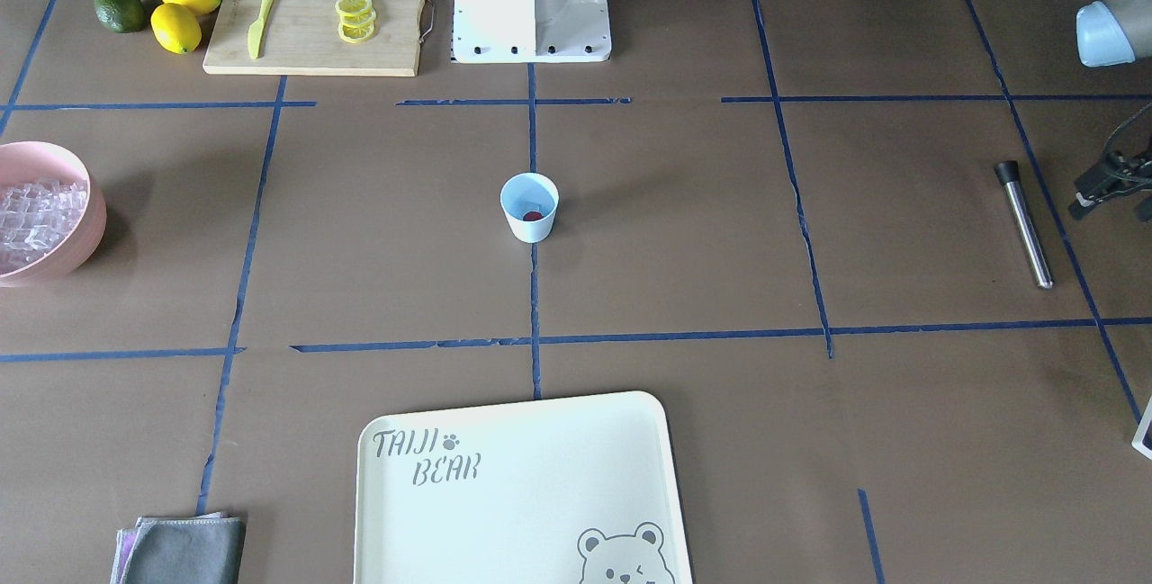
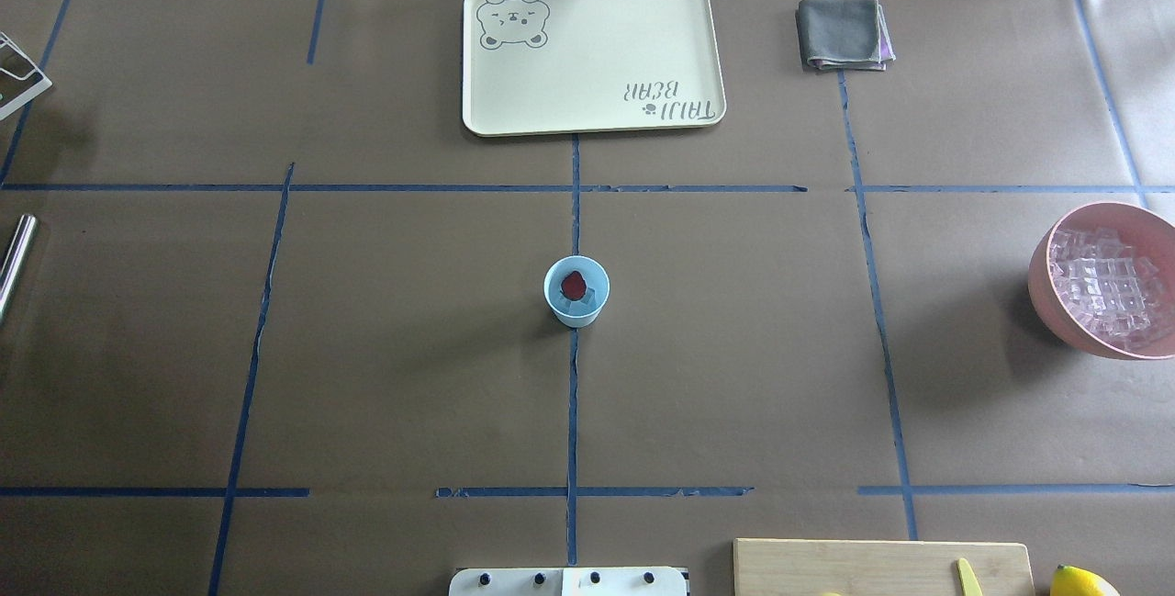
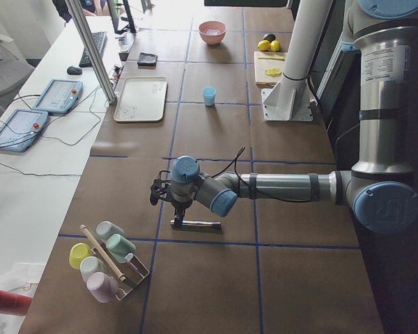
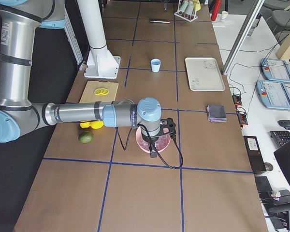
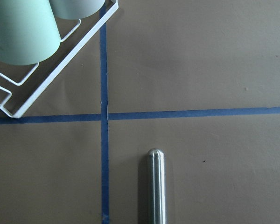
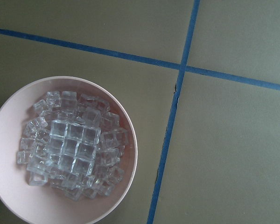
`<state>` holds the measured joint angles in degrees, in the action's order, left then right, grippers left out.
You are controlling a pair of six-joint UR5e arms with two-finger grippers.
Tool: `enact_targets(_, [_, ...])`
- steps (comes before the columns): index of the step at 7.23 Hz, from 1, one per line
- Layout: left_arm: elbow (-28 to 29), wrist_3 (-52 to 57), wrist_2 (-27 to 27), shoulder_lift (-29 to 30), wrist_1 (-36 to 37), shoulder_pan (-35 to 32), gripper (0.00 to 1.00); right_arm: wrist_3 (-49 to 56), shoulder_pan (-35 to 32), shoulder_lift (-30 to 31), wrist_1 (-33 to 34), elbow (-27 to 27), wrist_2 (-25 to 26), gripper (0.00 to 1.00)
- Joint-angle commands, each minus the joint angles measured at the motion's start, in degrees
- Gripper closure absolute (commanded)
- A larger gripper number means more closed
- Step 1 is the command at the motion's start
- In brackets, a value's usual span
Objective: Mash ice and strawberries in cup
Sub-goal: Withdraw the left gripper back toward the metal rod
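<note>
The light blue cup stands at the table's centre, also seen from the front. A red strawberry lies in it on top of clear ice. More ice fills a pink bowl. A metal muddler lies flat on the table; its rounded end shows in the left wrist view. My left gripper hovers beside the muddler, and it is open. My right gripper hangs over the pink bowl; it is open too.
A cutting board carries lemon slices and a yellow knife, with lemons and an avocado beside it. A cream tray, a grey cloth and a wire rack of pastel cups stand around.
</note>
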<state>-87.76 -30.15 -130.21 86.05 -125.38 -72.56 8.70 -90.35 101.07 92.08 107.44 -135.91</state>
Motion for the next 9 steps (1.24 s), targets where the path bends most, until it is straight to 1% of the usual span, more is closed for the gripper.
enact_targets(1, [5.4,-2.5,0.2,1.6,-4.5,4.5,0.03,0.1,0.0,0.0,-0.1,0.0,0.0,0.0])
enact_targets(3, [8.2,-2.4,0.4,3.2,-4.7,5.4,0.05,0.1,0.0,0.0,0.0,-0.1,0.0,0.0])
enact_targets(4, [10.4,-2.0,0.4,5.1,-4.7,5.4,0.06,0.1,0.0,0.0,-0.1,0.0,0.0,0.0])
enact_targets(6, [14.6,-1.7,0.4,7.3,-7.1,5.5,0.08,0.1,0.0,0.0,0.0,0.0,0.0,0.0])
enact_targets(9, [15.3,-1.3,0.5,7.5,-7.8,6.0,0.09,0.1,0.0,0.0,-0.1,0.0,0.0,0.0])
